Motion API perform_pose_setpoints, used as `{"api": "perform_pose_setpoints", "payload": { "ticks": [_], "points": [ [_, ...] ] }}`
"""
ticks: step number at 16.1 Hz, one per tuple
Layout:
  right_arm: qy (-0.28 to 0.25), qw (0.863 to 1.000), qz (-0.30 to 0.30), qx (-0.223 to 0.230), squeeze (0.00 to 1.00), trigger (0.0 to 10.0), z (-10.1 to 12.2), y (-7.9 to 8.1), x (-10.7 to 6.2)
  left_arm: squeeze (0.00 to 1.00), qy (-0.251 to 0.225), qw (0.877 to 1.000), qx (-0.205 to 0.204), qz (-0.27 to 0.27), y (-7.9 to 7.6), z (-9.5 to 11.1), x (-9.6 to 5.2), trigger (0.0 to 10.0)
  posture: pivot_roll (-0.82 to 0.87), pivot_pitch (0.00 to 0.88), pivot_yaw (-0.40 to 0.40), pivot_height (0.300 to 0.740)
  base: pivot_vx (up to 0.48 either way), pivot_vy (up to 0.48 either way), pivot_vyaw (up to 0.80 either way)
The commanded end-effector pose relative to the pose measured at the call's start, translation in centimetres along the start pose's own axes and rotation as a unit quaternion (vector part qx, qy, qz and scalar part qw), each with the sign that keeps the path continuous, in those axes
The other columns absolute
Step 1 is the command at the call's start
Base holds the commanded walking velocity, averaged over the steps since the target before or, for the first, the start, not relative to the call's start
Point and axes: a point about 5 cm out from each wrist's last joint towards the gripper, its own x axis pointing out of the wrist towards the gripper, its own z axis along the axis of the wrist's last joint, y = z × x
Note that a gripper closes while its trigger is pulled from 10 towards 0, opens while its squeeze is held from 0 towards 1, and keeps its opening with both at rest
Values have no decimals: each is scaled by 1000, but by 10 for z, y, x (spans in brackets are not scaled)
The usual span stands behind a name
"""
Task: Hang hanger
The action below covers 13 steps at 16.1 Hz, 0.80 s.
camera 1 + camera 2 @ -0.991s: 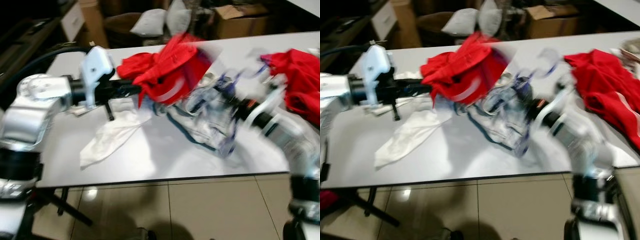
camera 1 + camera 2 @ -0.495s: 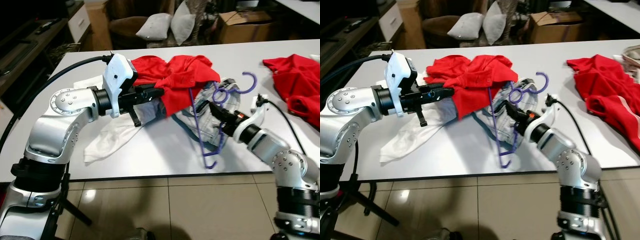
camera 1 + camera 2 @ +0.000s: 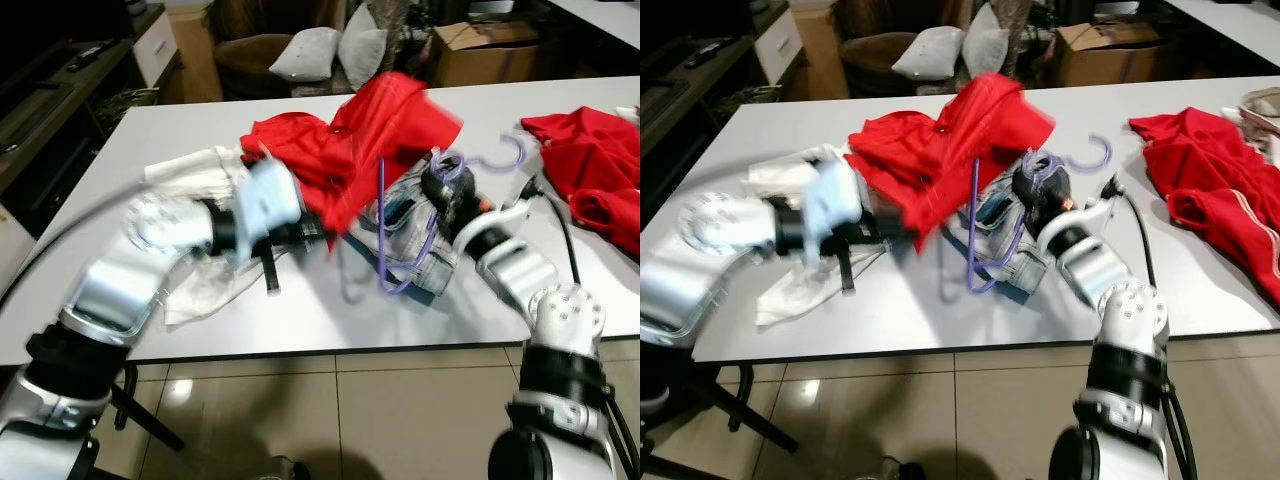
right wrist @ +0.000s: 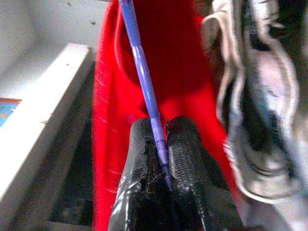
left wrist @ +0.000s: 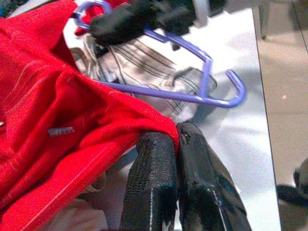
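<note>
A purple plastic hanger (image 3: 383, 225) hangs tilted over the white table (image 3: 300, 320), its hook (image 3: 508, 156) pointing right. My right gripper (image 4: 161, 161) is shut on the hanger's thin rod (image 4: 142, 65), close to a red shirt (image 4: 178, 62). The red shirt (image 3: 360, 125) is lifted in a peak over the middle of the table. Pinching its hem is my left gripper (image 5: 176, 140), shut, with the hanger's lower bar (image 5: 192, 95) just beyond it. The left arm (image 3: 170, 235) is blurred with motion.
A striped grey garment (image 3: 415, 240) lies under the hanger. A white cloth (image 3: 195, 290) lies by the left arm. Another red garment (image 3: 590, 165) is spread at the table's right end. Behind the table are cushions (image 3: 310, 50) and a cardboard box (image 3: 480, 45).
The red shirt has been pulled up into a higher peak. The hanger has been turned. My left arm has dropped lower and is now blurred.
</note>
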Motion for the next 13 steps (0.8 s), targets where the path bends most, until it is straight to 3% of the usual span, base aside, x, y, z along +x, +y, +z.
{"api": "perform_pose_setpoints", "payload": {
  "ticks": [1,2,6,9,13],
  "points": [
    [-33,999,5,31,0,10000,9,-1,1,0,18,999,35,-19,-5,-2,1,0,-59,0,101,740,0,0,0],
    [-37,998,11,56,0,10000,11,-2,7,0,35,997,59,-33,-10,-8,6,0,-58,0,99,740,0,0,0],
    [-65,992,9,109,0,10000,13,-4,16,0,21,995,77,-56,-20,-6,15,0,-56,0,93,740,0,0,0],
    [-98,992,-28,78,0,10000,19,-7,25,0,-27,994,66,-79,-28,5,21,0,-59,0,98,740,0,0,0],
    [-124,989,-42,72,0,10000,21,-2,39,0,-54,992,58,-98,-37,11,34,0,-63,0,105,740,0,0,0]
  ]
}}
